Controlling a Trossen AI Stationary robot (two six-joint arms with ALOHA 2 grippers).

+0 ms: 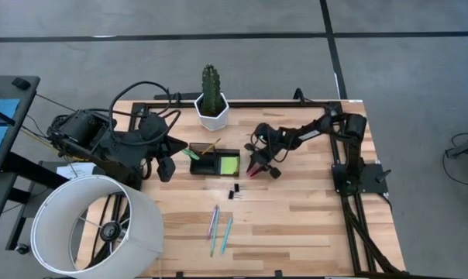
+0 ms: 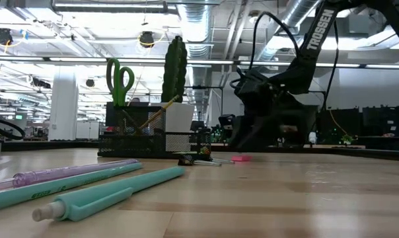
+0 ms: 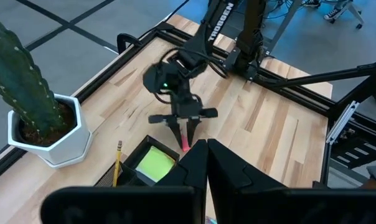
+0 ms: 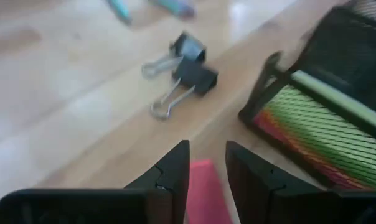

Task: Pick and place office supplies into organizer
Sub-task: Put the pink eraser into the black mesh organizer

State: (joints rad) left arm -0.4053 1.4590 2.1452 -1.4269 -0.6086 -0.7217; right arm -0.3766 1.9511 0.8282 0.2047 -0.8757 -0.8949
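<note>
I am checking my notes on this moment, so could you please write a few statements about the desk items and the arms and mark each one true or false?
1. The right gripper has its fingers around a pink eraser. True.
2. The scissors lie flat on the table. False: they stand upright in the black organizer, handles up.
3. Two binder clips lie on the wood outside the organizer. True.
4. The pens are already in the organizer. False: three of them lie on the table nearer the front edge.
5. The left gripper is wide open. False: it is shut and holds nothing.
</note>
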